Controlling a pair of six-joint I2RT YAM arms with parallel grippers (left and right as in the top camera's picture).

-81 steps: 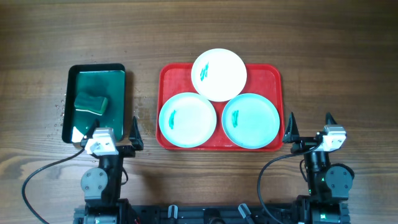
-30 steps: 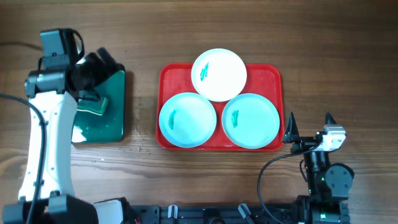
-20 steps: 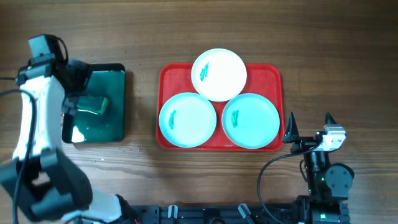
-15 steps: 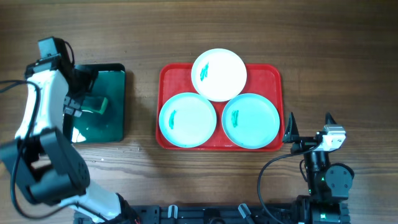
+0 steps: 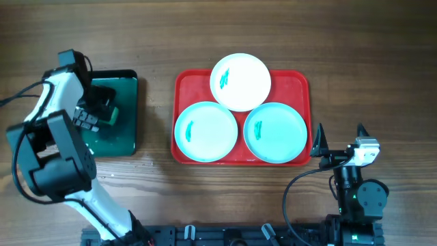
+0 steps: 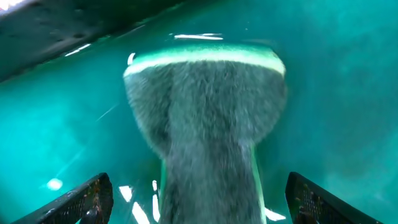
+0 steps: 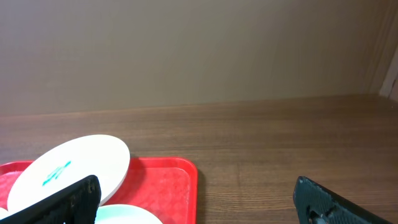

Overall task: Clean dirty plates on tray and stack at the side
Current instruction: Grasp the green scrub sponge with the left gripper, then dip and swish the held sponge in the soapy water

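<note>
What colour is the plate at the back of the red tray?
The plate is white, smeared teal; overhead view.

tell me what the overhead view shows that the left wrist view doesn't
Only overhead: the red tray with the white plate and two pale blue plates, each smeared teal, plus the right tool, open, off the tray's near right corner. Only left wrist: the grey face of the sponge close up, between the spread fingertips of the left tool. Both: the sponge lying in the dark green tray.
</note>
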